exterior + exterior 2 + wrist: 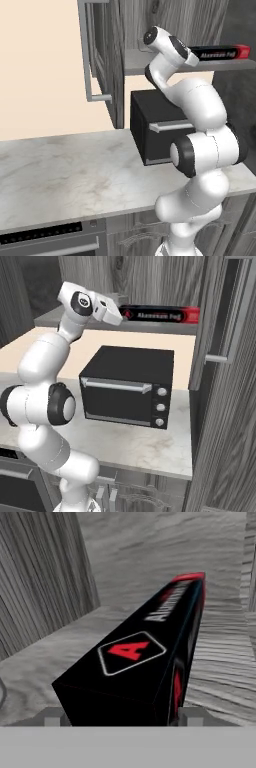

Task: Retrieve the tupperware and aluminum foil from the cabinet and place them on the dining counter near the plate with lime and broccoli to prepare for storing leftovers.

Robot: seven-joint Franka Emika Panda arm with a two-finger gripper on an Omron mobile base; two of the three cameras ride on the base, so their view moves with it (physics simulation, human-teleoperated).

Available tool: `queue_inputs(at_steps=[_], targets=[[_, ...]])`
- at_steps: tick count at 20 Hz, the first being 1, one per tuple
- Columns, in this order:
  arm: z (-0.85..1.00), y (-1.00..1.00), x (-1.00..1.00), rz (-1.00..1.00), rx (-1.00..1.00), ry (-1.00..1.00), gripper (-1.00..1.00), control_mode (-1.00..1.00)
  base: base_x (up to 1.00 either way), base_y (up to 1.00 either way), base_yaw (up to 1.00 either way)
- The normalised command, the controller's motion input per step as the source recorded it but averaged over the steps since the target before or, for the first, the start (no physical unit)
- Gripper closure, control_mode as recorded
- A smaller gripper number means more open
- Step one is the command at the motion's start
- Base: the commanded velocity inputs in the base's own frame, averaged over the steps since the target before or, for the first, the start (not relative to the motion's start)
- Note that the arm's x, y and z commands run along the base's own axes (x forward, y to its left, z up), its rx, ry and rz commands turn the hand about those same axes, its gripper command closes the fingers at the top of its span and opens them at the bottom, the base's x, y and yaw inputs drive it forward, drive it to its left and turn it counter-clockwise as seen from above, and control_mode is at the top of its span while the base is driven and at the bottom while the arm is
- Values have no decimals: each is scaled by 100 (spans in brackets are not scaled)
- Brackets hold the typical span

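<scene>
The aluminum foil is a long black box with a red far end, lying flat on the open cabinet's lower shelf. My gripper reaches in level from the left and straddles the box's near end. In the hand view the foil box runs away from me, and one grey fingertip stands close on each side of it. The jaws are open around it, and no squeeze shows. The tupperware and the plate with lime and broccoli are out of view.
A black toaster oven stands on the marble counter right under the shelf. Cabinet doors hang open on both sides. A wood side wall rises left of the box. A stove front sits low left.
</scene>
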Motion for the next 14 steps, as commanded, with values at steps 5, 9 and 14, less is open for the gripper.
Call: queue_inputs(at_steps=[5,9,14], targets=[[0,-24,-44,4,4,0,100,-100,0,0,0],[-6,1,-97,17,0,0,100,-100,0,0,0],[-3,24,-100,23,-2,0,100,-100,0,0,0]])
